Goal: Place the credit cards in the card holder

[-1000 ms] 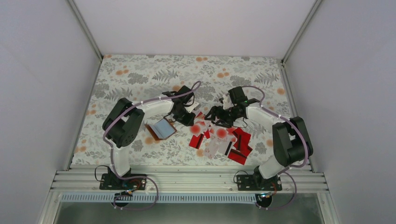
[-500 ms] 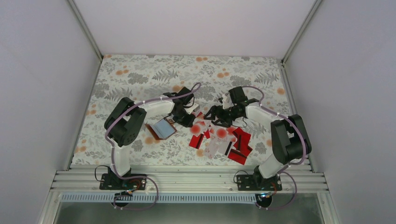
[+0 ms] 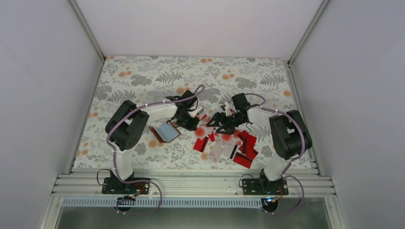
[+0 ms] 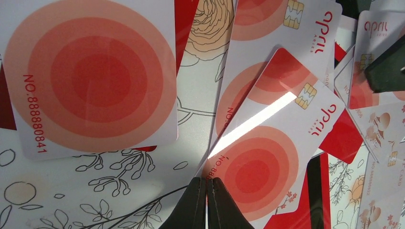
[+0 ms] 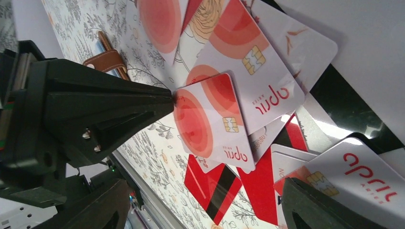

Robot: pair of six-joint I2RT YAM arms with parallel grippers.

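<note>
Picking step in hand: taking one of the credit cards (image 3: pixel 224 140) out of the heap on the surface (image 3: pixel 129 81). With the left gripper (image 4: pixel 206 183), pinches one corner of a white card with red rings (image 4: pixel 260 157) between tightly closed fingers (image 4: pixel 196 210); seems to tip that card slightly above its neighbours. With the right gripper (image 5: pixel 207 191), hovers over the same heap on widely spread fingers (image 5: pixel 325 210), gripping nothing. Finds the card holder (image 3: pixel 165 131) lying open just left of the heap, pale pockets up. Next, probably calls for raising the card free, carrying it left and sliding one edge into a pocket, perhaps with the right gripper first taking the card over from the left one
</note>
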